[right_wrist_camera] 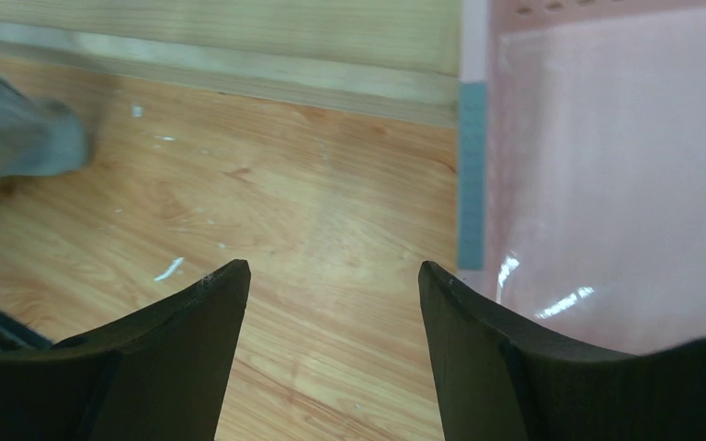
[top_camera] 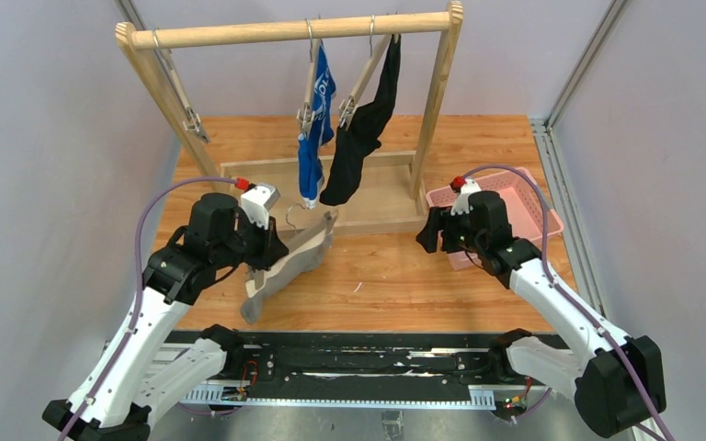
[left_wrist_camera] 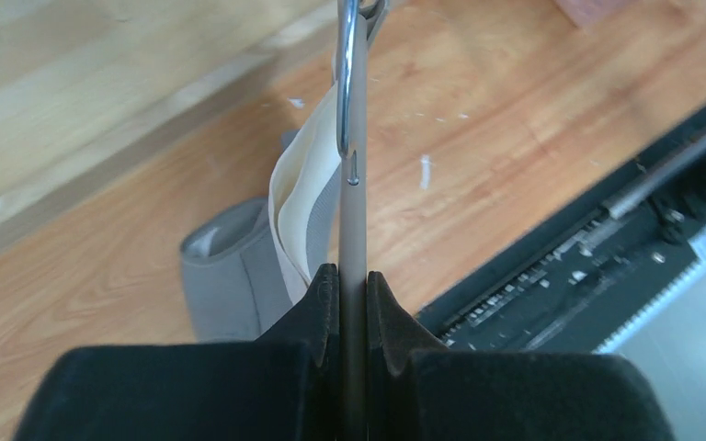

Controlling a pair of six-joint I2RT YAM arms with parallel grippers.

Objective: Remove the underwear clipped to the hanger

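Observation:
My left gripper (top_camera: pixel 278 246) is shut on the bar of a hanger (left_wrist_camera: pixel 353 220), held well above the table in front of the rack. The grey-beige brief (top_camera: pixel 287 268) hangs from that hanger in the air over the table; it also shows in the left wrist view (left_wrist_camera: pixel 230 276). The blue brief (top_camera: pixel 315 138) and the black brief (top_camera: pixel 363 138) hang clipped to two hangers on the rack's top bar (top_camera: pixel 294 32). My right gripper (top_camera: pixel 427 234) is open and empty, low over the table beside the pink basket (top_camera: pixel 533 207).
The wooden rack's base frame (top_camera: pixel 377 197) stands at the back middle. An empty clip hanger (top_camera: pixel 179 92) hangs at the rack's left end. The pink basket (right_wrist_camera: pixel 607 165) sits at the right. A black rail (top_camera: pixel 349 363) runs along the near edge.

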